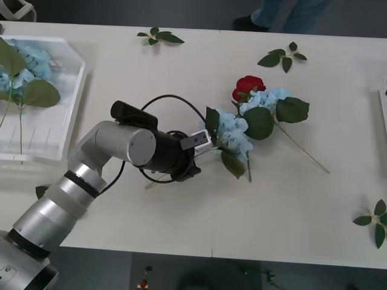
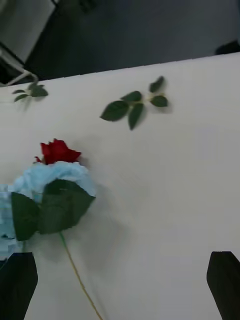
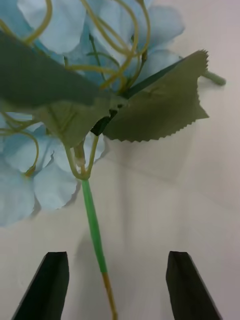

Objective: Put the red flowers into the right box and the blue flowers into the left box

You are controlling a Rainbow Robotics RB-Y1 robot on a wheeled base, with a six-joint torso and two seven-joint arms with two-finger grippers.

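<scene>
The flat white tabletop (image 1: 181, 211) carries all items. At its left edge rests a shallow white translucent plastic tray (image 1: 66, 115) with slotted walls. Near the centre lie two pale-blue artificial flower clusters with large dark-green leaves (image 1: 233, 134), with a small deep-red artificial rose (image 1: 247, 86) touching the farther cluster. Four flowerless green leaf sprigs lie well apart: two near the far edge (image 1: 159, 36) (image 1: 282, 57), one at the right edge (image 1: 376, 221), one partly hidden near the left front (image 1: 41, 191).

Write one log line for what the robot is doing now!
left gripper: open, astride blue flower stem mid-table | right gripper: open, above table | left box: holds blue flowers | red flower: on table
</scene>
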